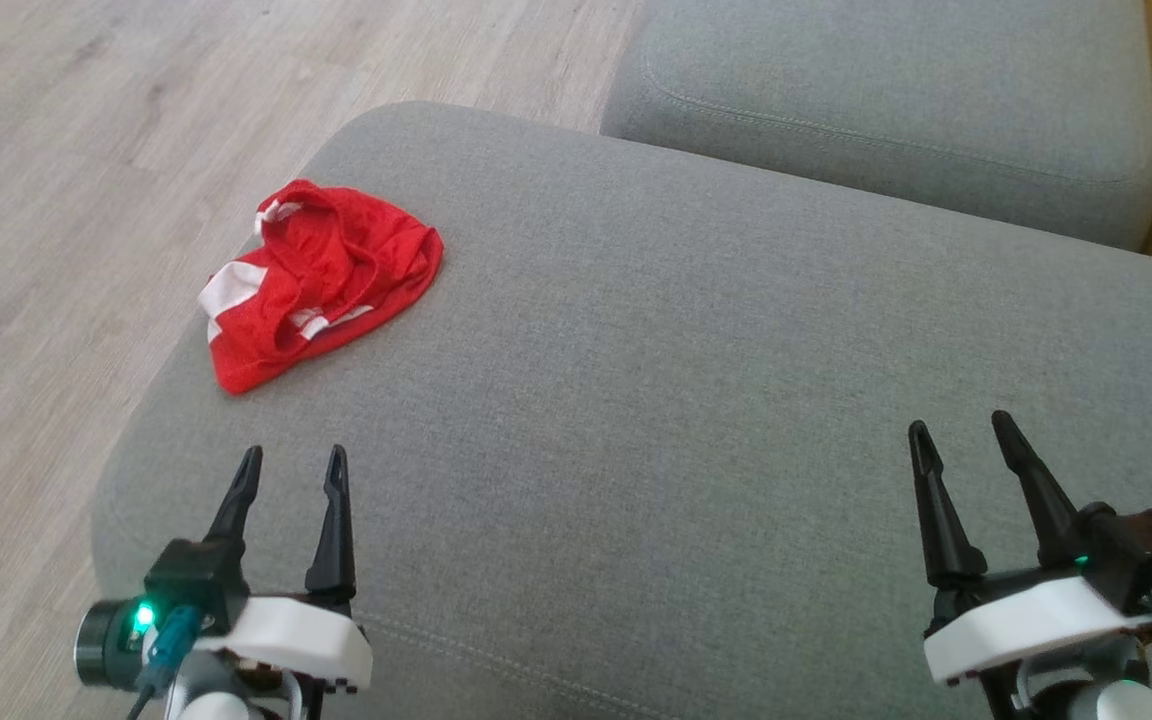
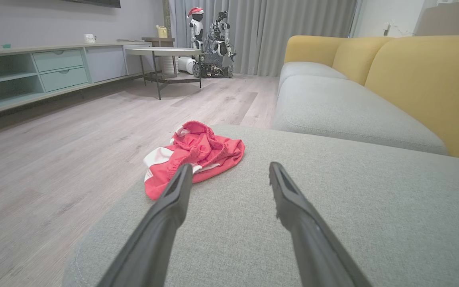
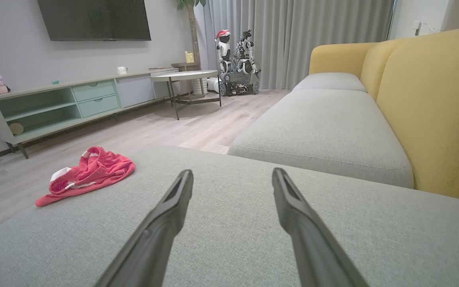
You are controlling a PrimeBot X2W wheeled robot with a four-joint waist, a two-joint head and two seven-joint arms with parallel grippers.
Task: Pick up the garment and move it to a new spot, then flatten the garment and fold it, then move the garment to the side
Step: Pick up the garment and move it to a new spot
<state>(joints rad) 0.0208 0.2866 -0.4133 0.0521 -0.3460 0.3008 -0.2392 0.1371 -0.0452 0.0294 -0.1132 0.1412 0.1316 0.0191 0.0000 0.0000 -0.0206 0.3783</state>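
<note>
Red garment: crumpled at grey cushion edge.
Left end effector: spread, empty.
Right end effector: spread, empty.
Progress: all steps pending.

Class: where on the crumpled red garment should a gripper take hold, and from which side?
Likely the raised gathered ridge of the red garment, from above with the nearer left gripper: it stands off the grey cushion, while the edges lie flat.

Light is soft and even in all my views, brightest by the curtain; shadows are faint. My head view looks slightly grainy. Both wrist views bow at the edges, and my fingers blur near the lens.
</note>
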